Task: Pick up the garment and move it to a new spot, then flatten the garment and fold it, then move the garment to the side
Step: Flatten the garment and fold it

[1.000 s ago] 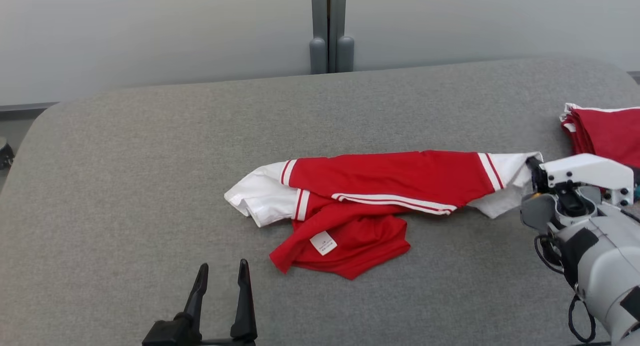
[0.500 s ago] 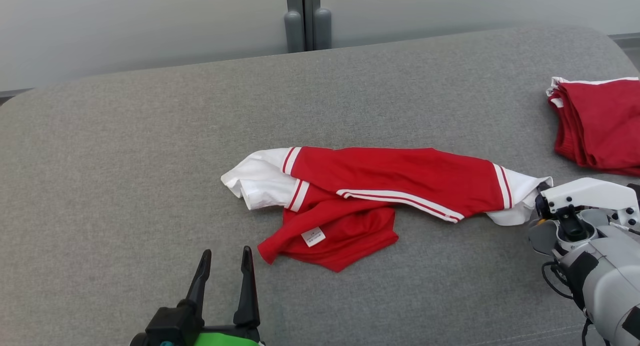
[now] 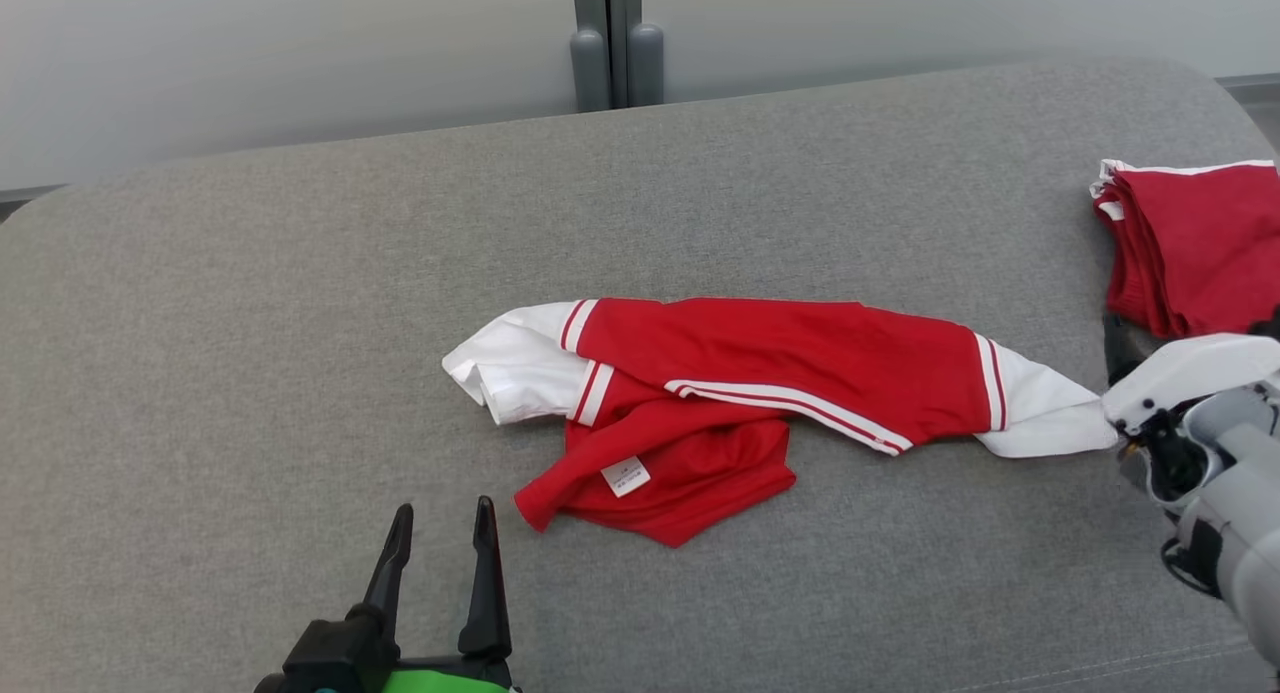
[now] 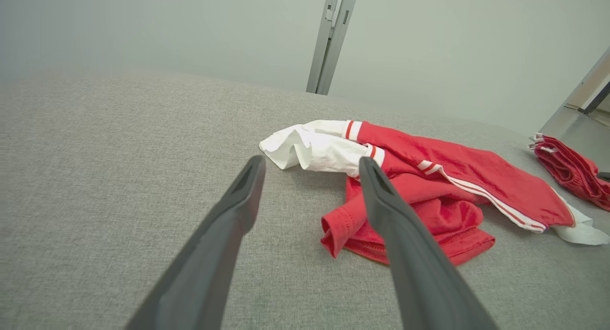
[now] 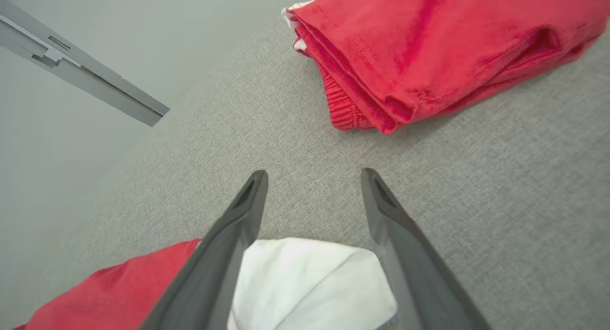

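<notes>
Right claw (image 5: 314,174) gapes wide, empty, white sleeve (image 5: 310,282) lying between its fingers (image 5: 228,244); overhead, its casing (image 3: 1190,368) hides them. Left claw (image 3: 443,508) open, shirt (image 3: 780,358) just ahead.

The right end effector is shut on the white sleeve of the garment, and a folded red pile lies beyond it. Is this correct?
No: the right end effector is open, not shut. The right wrist view shows its fingers apart, the white sleeve lying between them. The folded red pile lies beyond it.

Right edge cuts folded red stack (image 3: 1200,248); garment (image 3: 760,373) label (image 3: 626,476) too small to read
</notes>
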